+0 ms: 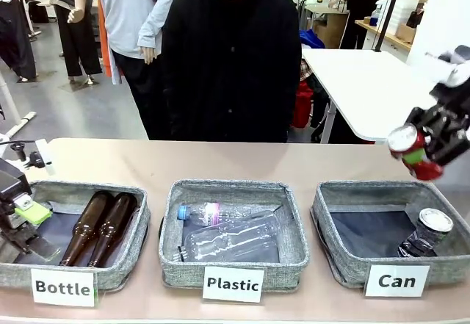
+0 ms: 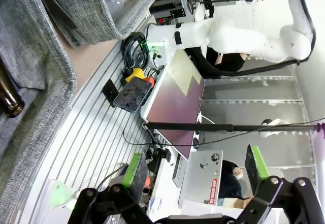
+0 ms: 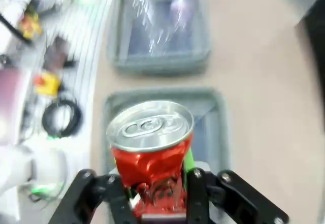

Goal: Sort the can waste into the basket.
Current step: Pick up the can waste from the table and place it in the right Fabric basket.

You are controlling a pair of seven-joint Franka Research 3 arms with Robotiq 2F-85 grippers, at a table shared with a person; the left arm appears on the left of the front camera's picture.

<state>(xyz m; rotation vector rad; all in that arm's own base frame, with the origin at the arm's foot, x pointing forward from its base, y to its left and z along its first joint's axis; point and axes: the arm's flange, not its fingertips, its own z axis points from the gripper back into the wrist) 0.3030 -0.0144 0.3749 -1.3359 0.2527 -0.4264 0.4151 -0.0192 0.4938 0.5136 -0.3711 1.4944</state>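
While my right claw (image 1: 416, 150) squeezes the red can (image 1: 404, 142), the Can basket (image 1: 345, 265) sits just below it, a little nearer me.

The table (image 1: 147, 164) is seen head-on from the robot's side; the Plastic basket (image 1: 233, 247) gets shared with the right wrist view, looking down.

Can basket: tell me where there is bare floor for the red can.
The Can basket has bare dark floor across its left and middle, bordered by its left wall and the grey-black can leaning in the right corner. The red can hangs above in the right gripper.
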